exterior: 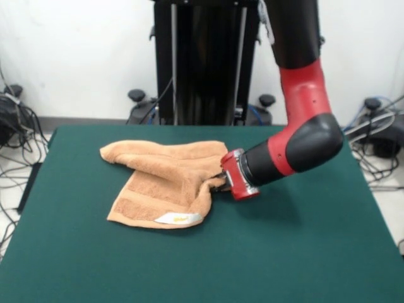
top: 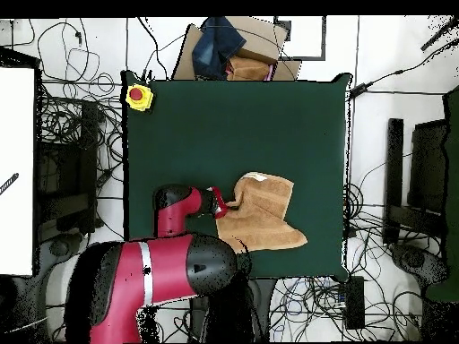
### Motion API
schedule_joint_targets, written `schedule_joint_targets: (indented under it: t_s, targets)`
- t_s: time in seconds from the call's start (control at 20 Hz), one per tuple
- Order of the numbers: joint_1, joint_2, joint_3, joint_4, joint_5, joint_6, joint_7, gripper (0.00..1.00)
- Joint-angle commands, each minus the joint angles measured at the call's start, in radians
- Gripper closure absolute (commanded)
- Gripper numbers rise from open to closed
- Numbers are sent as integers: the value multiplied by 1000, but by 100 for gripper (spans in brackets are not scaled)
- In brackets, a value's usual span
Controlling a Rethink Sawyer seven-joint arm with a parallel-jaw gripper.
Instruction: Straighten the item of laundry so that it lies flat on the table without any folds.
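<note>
One peach-orange towel (exterior: 165, 178) lies folded over itself on the left-center part of the green table (exterior: 303, 252), its white label (exterior: 178, 218) at the near edge, and the gripper (exterior: 221, 178) is pressed into the towel's right edge, the cloth bunched there as if pinched, though I cannot tell whether the gripper is clenched on it. To do this step well, I judge the arm should draw that edge low and steadily rightward until the top layer unfolds. No containers show on the table
</note>
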Motion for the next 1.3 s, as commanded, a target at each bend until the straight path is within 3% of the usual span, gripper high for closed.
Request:
schedule_joint_targets:
  t_s: [0.05, 0.4, 0.55, 0.65, 0.7, 0.85, 1.0, 1.2, 1.3]
  targets:
    - [-48, 151, 76, -146, 23, -18, -192, 0]
    - [-78, 108, 93, -56, -22, -9, -160, 0]
    - [-88, 59, 71, 20, -115, 106, -73, 0]
    - [-99, -23, 57, 91, -209, 198, -43, 0]
    - [-106, -100, 75, 151, -208, 220, -55, 0]
    - [-122, -343, 165, 316, -112, 263, -114, 0]
    - [-120, -517, 233, 416, 31, 299, -174, 0]
    - [-123, -670, 272, 513, 170, 367, -276, 0]
    - [-118, -711, 243, 558, 169, 398, -322, 0]
